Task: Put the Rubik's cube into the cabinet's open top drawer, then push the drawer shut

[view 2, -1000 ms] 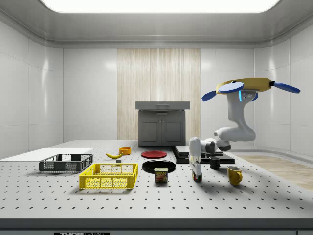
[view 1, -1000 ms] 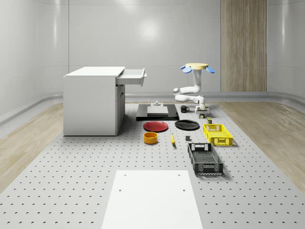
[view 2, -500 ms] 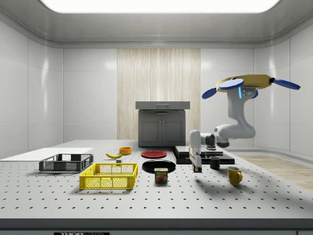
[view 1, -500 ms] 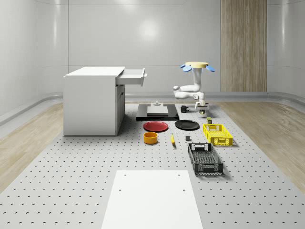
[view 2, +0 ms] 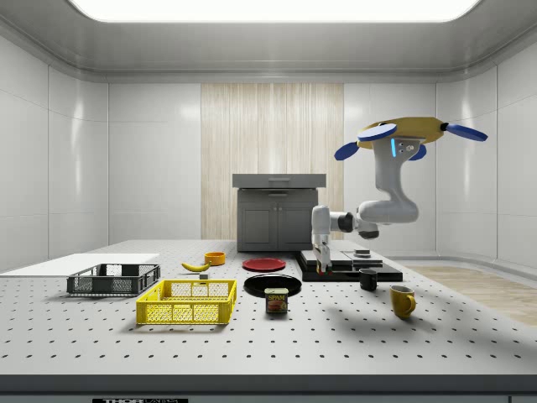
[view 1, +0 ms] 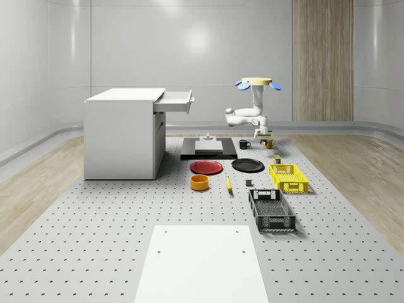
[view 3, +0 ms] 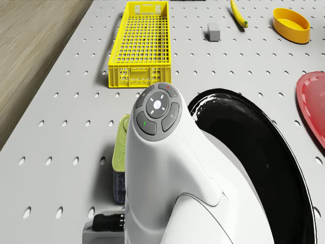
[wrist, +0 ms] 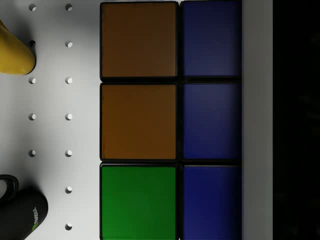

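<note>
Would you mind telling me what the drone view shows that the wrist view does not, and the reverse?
Drone view: the robot's own arm from above, with the yellow crate, banana, orange bowl, black plate, red plate and a can beside the arm.
Wrist view: the Rubik's cube up close, its tiles orange, blue and green, plus parts of a yellow mug and a black mug.
Both: the white perforated table.

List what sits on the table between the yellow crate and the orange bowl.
In the drone view, a small grey block and a banana lie between the yellow crate and the orange bowl; the whole-scene view shows the same two.
</note>
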